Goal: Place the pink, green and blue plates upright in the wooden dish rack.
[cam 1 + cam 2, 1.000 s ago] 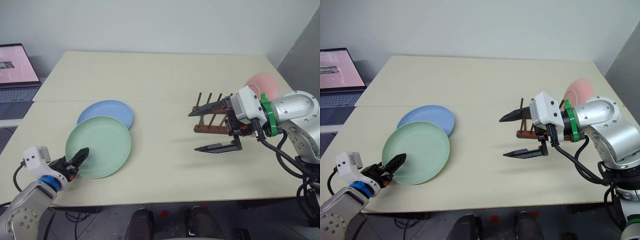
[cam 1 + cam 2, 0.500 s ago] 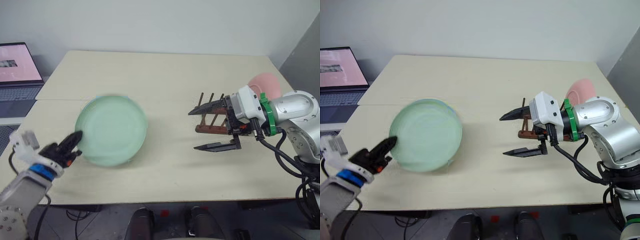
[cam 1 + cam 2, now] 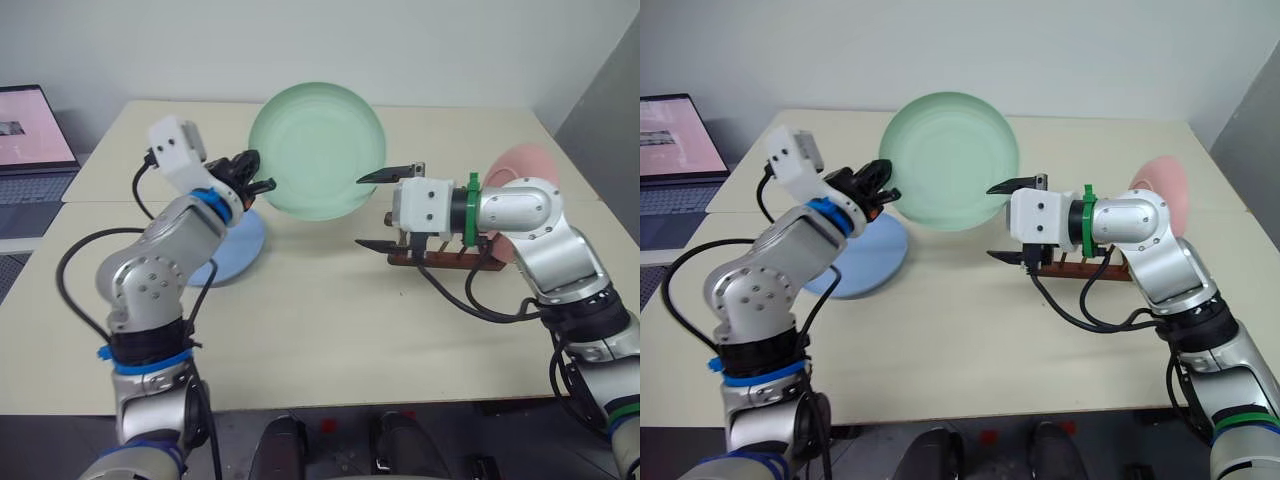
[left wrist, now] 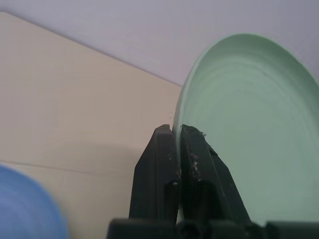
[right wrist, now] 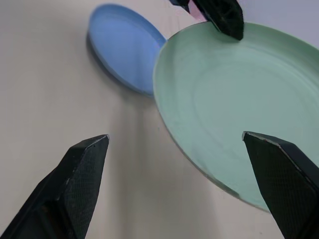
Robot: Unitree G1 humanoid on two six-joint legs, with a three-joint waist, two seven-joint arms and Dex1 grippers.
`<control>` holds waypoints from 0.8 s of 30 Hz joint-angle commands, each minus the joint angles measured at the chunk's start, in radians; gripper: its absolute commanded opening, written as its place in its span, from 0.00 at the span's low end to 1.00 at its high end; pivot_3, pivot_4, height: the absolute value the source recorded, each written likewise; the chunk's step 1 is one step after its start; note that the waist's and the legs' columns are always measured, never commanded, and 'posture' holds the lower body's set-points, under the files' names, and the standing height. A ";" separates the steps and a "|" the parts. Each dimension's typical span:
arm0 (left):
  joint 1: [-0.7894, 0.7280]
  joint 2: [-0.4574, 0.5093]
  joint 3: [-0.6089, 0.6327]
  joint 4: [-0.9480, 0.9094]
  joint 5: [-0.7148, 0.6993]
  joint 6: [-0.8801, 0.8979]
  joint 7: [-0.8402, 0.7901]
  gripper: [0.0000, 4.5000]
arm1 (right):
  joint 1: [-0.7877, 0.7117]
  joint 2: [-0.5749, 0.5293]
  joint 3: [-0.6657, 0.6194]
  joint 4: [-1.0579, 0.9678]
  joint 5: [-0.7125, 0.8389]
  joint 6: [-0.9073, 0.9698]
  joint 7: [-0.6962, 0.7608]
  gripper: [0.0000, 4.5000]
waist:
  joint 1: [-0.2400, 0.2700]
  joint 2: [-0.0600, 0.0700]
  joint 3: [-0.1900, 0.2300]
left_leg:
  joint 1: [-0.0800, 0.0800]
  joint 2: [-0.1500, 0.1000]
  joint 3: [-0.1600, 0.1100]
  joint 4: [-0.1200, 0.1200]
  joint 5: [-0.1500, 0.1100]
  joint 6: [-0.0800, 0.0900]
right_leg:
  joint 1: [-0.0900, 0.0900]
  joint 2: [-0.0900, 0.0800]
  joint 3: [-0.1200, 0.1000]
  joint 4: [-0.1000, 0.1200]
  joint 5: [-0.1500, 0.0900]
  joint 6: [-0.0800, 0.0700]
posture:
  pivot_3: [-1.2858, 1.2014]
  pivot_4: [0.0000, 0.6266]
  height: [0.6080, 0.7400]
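Observation:
The green plate [image 3: 315, 150] hangs upright in the air above the table's middle. My left gripper [image 3: 250, 178] is shut on its left rim, and in the left wrist view the black fingers [image 4: 164, 159] pinch that rim. My right gripper [image 3: 378, 210] is open just right of the plate, one finger at its lower right edge. The blue plate [image 3: 238, 248] lies flat on the table under my left arm. Behind my right forearm, the pink plate [image 3: 522, 165] stands upright at the right end of the wooden dish rack [image 3: 440, 258], partly hidden.
A laptop [image 3: 30, 130] with a pink screen sits off the table's left side. A grey wall panel [image 3: 600, 120] rises at the far right.
My left gripper shut on the green plate's rim and carried it up and rightward, from flat on the table to upright. The blue plate is uncovered. My right gripper rolled and moved left to the plate.

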 commanded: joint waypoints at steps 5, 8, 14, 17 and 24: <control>-0.140 -0.074 -0.052 0.153 0.177 -0.082 -0.036 0.01 | -0.095 0.030 0.072 0.227 -0.273 -0.238 -0.143 1.00 | -0.001 0.000 0.000 | -0.001 0.001 0.003 -0.001 0.003 -0.004 | -0.001 0.001 -0.001 0.000 0.000 0.000 | 0.52 0.24 0.99; -0.160 -0.088 -0.047 0.177 0.199 -0.072 -0.054 0.00 | -0.119 0.051 0.084 0.297 -0.342 -0.285 -0.195 0.92 | -0.001 0.000 0.000 | -0.001 0.001 0.004 -0.001 0.003 -0.005 | -0.001 0.001 -0.001 -0.001 0.000 0.000 | 0.52 0.24 0.99; -0.163 -0.116 -0.033 0.167 0.218 -0.039 -0.065 0.00 | -0.141 0.082 0.096 0.377 -0.425 -0.352 -0.247 0.47 | -0.001 0.000 0.000 | -0.001 0.001 0.005 -0.001 0.004 -0.007 | -0.001 0.000 -0.002 0.000 0.000 0.000 | 0.52 0.24 0.99; -0.171 -0.125 -0.026 0.166 0.217 -0.013 -0.065 0.00 | -0.159 0.096 0.107 0.431 -0.464 -0.387 -0.276 0.22 | -0.001 0.000 0.000 | -0.001 0.001 0.005 -0.001 0.005 -0.008 | -0.001 0.000 -0.002 0.000 0.000 0.000 | 0.52 0.24 0.99; -0.165 -0.104 -0.022 0.136 0.236 -0.007 -0.137 0.00 | -0.173 0.107 0.088 0.463 -0.472 -0.433 -0.291 0.00 | -0.001 0.000 0.000 | -0.001 0.002 0.005 -0.001 0.005 -0.009 | -0.001 0.000 -0.002 0.001 0.000 0.000 | 0.52 0.24 0.99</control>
